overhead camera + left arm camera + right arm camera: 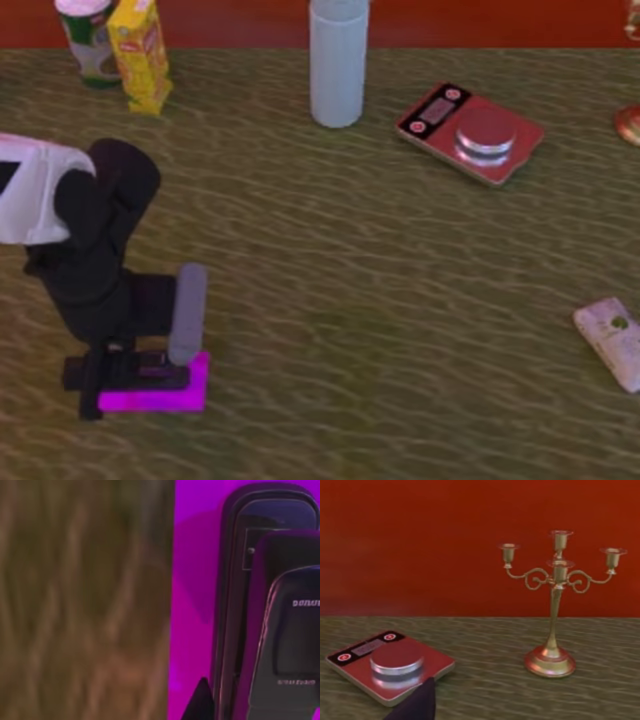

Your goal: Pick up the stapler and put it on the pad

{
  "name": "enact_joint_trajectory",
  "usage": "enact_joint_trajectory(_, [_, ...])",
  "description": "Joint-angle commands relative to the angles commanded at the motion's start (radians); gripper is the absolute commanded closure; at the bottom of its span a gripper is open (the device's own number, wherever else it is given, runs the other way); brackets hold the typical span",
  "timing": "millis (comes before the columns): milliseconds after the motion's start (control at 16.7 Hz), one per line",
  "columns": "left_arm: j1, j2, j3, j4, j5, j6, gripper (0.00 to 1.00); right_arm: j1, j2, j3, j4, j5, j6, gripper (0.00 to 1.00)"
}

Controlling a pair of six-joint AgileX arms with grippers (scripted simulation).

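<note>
**Stapler down on the pad at the counter's front-left corner**

The left gripper (135, 375) hangs low over the magenta pad (190, 395), which lies near the front-left corner of the counter (380, 330). In the left wrist view the dark stapler (265, 620) lies flat on the pad (192, 580), close to the pad's edge where the counter's mottled surface begins. Whether the left gripper is clenched on the stapler or released cannot be told. The right arm is out of the top view; its wrist camera faces the red scale (390, 665) and a brass candelabra (555, 605) near the back-right edge.
</note>
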Motion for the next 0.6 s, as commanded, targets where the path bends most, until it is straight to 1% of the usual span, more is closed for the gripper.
enact_joint_trajectory(240, [0.000,0.000,0.000,0.000,0.000,0.000,0.02,0.000,0.000,0.000,0.000,0.000,0.000,0.00])
enact_joint_trajectory(300, [0.000,0.000,0.000,0.000,0.000,0.000,0.00,0.000,0.000,0.000,0.000,0.000,0.000,0.00])
enact_joint_trajectory(600, [0.000,0.000,0.000,0.000,0.000,0.000,0.00,0.000,0.000,0.000,0.000,0.000,0.000,0.00])
